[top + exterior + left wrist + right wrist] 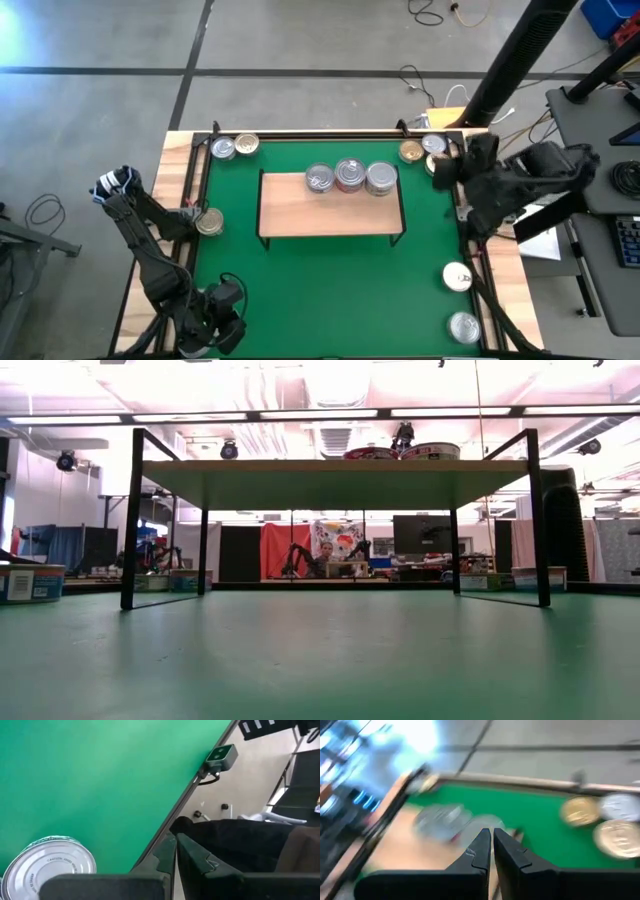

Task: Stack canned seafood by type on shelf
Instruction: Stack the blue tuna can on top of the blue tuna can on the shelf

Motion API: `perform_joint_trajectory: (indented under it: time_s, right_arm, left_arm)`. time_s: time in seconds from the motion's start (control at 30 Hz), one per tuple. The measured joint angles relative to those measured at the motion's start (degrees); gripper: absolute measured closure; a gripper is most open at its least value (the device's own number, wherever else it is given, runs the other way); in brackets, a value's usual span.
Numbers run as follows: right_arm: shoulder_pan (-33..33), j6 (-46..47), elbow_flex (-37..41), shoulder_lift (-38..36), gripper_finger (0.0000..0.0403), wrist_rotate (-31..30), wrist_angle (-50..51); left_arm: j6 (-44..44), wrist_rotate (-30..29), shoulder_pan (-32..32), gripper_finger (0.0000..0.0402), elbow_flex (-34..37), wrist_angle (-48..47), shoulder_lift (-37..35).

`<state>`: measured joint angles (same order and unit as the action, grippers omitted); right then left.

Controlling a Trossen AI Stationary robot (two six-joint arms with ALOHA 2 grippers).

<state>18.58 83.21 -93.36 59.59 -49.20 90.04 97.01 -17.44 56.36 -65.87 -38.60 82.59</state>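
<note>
The light-wood shelf [330,210] stands mid-mat on black legs and is seen from below in the low view [330,482]. Three tins [350,176] sit in a row along its far edge. My left gripper [175,851] is shut over the mat's near left corner [222,325], with nothing between its fingers. A silver tin [50,865] lies flat on the mat beside it. My right gripper [491,842] is shut and empty. It hangs at the table's right edge [457,178] and points toward the shelf, near three tins [428,152] at the far right corner.
Two tins [233,147] lie at the mat's far left corner and one [209,222] at its left edge. Two more [460,300] lie at the near right. A small camera [221,755] sits on the near table edge. The green mat [330,290] in front of the shelf is bare.
</note>
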Motion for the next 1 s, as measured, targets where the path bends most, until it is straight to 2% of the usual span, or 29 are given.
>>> perform_joint_trajectory:
  time_s: [0.1,0.17,0.3,0.37,0.43,0.57,0.63,0.67,0.83,0.9,1.0]
  right_arm:
    - [-10.67,-1.44,4.94,-2.94,0.0390,-1.42,-0.91]
    - [-19.48,-7.02,8.10,-4.05,0.0390,0.24,-4.62]
    - [-39.13,-22.69,15.63,-4.42,0.0390,14.33,-17.92]
    - [-48.31,-27.36,19.79,-3.68,0.0390,21.54,-23.55]
    - [-56.30,-28.30,23.61,-2.60,0.0390,26.29,-27.62]
    - [-68.91,-32.58,30.17,-0.77,0.0390,32.05,-36.79]
    - [-73.42,-35.03,33.16,1.31,0.0390,36.53,-42.02]
    - [-74.80,-33.63,33.58,2.54,0.0390,36.72,-42.29]
    - [-71.75,-23.47,31.15,8.23,0.0390,25.41,-42.56]
    - [-71.31,-21.48,30.74,10.68,0.0390,24.76,-40.88]
    - [-71.07,-16.91,30.78,14.05,0.0390,27.45,-43.01]
  left_arm:
    - [-0.68,-0.03,0.00,0.0402,0.00,-0.07,-0.07]
    - [-1.41,-0.06,-0.11,0.0402,0.00,-0.64,-0.14]
    - [-2.05,-0.10,-0.90,0.0402,0.00,-3.21,-0.16]
    - [-2.05,-0.11,-1.22,0.0402,0.00,-3.36,-0.16]
    - [-1.96,-0.17,-1.29,0.0402,0.00,-3.00,-0.16]
    - [-1.35,-0.28,-1.22,0.0402,0.00,-2.08,-0.18]
    - [-0.87,-0.96,-1.25,0.0402,0.00,-1.98,-0.18]
    - [-0.71,-1.21,-1.25,0.0402,0.00,-2.02,-0.20]
    - [-0.50,-1.63,-1.40,0.0402,0.00,-2.67,-0.22]
    - [-0.50,-2.25,-1.44,0.0402,0.00,-3.55,-0.22]
    - [-0.46,-4.62,-1.48,0.0401,0.00,-6.40,-0.22]
